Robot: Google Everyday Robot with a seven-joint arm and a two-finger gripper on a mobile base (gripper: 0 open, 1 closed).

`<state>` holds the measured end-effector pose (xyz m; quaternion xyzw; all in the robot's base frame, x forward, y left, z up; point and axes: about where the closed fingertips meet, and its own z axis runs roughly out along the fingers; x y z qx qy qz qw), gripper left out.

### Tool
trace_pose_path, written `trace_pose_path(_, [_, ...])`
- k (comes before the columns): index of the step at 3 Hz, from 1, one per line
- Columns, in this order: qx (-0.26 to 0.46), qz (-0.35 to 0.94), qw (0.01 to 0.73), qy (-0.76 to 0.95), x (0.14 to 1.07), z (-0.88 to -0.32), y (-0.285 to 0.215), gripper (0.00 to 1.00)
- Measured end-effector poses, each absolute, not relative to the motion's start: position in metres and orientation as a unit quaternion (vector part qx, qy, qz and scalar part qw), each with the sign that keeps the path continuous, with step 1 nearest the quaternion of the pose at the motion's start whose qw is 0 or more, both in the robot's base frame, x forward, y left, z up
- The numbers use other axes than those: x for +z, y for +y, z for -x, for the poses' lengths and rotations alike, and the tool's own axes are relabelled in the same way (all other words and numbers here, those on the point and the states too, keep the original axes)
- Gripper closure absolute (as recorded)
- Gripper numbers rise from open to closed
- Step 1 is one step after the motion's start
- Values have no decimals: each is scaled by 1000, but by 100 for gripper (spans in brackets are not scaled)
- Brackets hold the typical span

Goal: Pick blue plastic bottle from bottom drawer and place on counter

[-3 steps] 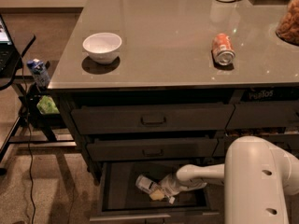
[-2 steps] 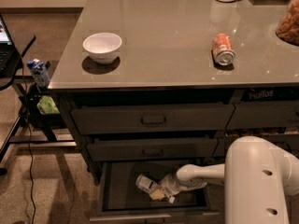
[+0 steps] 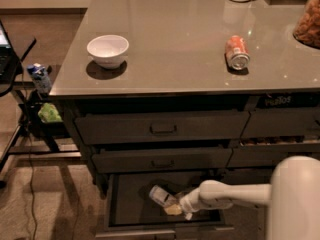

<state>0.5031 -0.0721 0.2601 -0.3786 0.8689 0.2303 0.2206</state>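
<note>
The gripper is sitting in the bottom drawer at the blue plastic bottle's right end, the bottle slanting away up-left; it is gripping the bottle.

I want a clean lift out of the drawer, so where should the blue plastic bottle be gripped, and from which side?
Probably take the blue plastic bottle across its middle, from above: it is held in the gripper just off the bottom drawer floor, with walls around it. The gripper is inside the drawer at the bottle's right end.
</note>
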Motion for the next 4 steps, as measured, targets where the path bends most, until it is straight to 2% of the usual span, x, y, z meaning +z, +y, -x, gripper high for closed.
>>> trace_pose_path(2, [217, 382, 261, 860, 325, -472, -96, 100])
trace_pose_path(4, [206, 394, 279, 851, 351, -473, -91, 100])
